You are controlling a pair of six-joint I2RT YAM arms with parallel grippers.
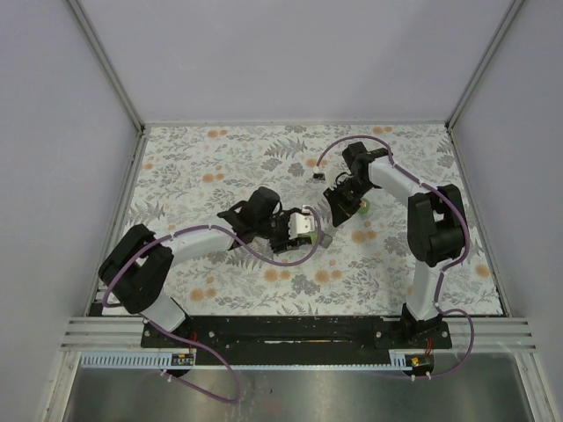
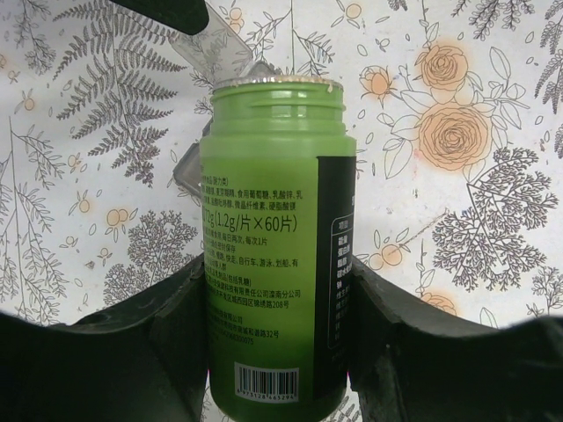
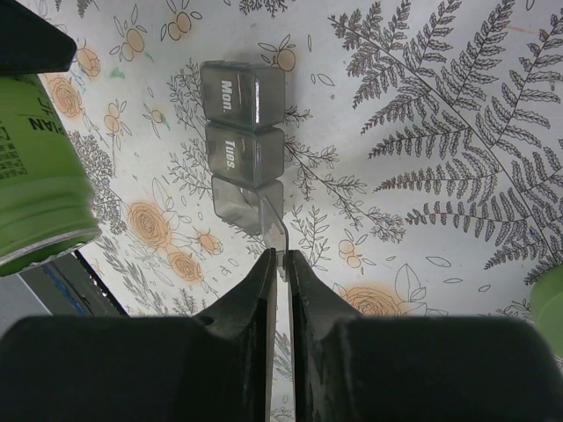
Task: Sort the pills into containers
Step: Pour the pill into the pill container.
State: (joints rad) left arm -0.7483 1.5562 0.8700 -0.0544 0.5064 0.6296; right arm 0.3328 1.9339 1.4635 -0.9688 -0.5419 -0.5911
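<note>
well, the big flat table with the flower and fern cloth (image 1: 220, 158) holds it all. the left gripper (image 2: 274, 290) hugs the tall green plastic bottle (image 2: 273, 176) round its lower half. the bottle has no cap on, and its mouth points toward the clear grey plastic pill box (image 3: 242, 132), which lies on the cloth just past it. the box has little rooms in a row. two of them say mon. and tues., and they are closed. the right gripper (image 3: 280, 264) is pinched tight on the thin clear lid flap (image 3: 274, 224) of the next room, so that room looks open. a small round green thing (image 1: 363, 208) sits by the right gripper; it may be the bottle's cap. i see no pills anywhere.

i think the step now is to hold that lid up and tip pills in. to do it well, the right gripper should hold the flap gently and not tug, or the light box may slide or flip. the left gripper should bring the bottle mouth right over the open room. then it should tip slowly, so only a few pills fall and none bounce out.
</note>
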